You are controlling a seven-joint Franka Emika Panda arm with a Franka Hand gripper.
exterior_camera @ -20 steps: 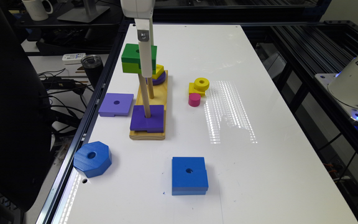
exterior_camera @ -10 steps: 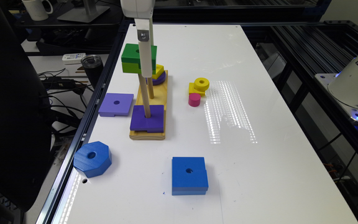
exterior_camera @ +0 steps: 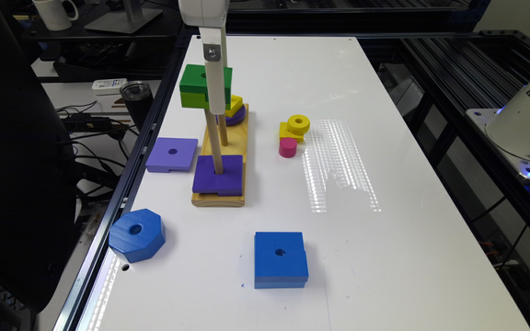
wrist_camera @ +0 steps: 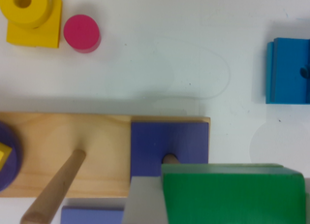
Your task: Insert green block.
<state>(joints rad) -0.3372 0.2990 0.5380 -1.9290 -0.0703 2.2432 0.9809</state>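
Note:
The green block (exterior_camera: pixel 200 87), dark green over lime, hangs at the top of the front wooden peg (exterior_camera: pixel 213 145), with my gripper (exterior_camera: pixel 213 96) shut on it. That peg rises from a dark purple square block (exterior_camera: pixel 219 180) on the wooden base (exterior_camera: pixel 236 140). In the wrist view the green block (wrist_camera: pixel 232 195) sits against a grey finger (wrist_camera: pixel 143 202), and the peg's foot (wrist_camera: pixel 169 159) shows just beside the block's edge, over the purple square (wrist_camera: pixel 169 139). A second bare peg (wrist_camera: pixel 53 190) stands at the base's middle.
At the base's far end lies a purple disc with a yellow piece (exterior_camera: pixel 236 111). A lilac square (exterior_camera: pixel 172 154) and a blue octagon (exterior_camera: pixel 137 233) sit near the table's edge on the exterior view's left. A blue square (exterior_camera: pixel 279 258), yellow pieces (exterior_camera: pixel 296 126) and a pink cylinder (exterior_camera: pixel 288 147) lie around.

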